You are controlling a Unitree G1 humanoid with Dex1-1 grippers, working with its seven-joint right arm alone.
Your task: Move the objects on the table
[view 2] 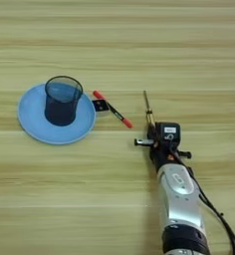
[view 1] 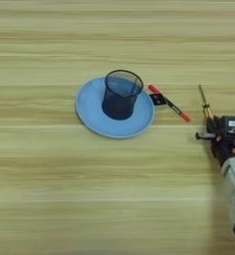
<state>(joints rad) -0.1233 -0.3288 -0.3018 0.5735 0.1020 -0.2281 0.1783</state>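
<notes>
Screwdriver (view 2: 148, 110) at my gripper (view 2: 153, 133), away from the other objects on the table (view 2: 189, 50).

The mesh cup (view 2: 62, 100) stands on the blue plate (view 2: 35, 124); the marker (view 2: 112, 109) and small block (view 2: 101, 105) lie just beside the plate's rim. Whether my fingers grip the screwdriver's handle I cannot tell. By my judgement, most of the moving remains undone.

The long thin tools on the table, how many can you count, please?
2: the red-capped marker lies just right of the plate; the screwdriver points away from the gripper, its handle partly in view there.
</notes>
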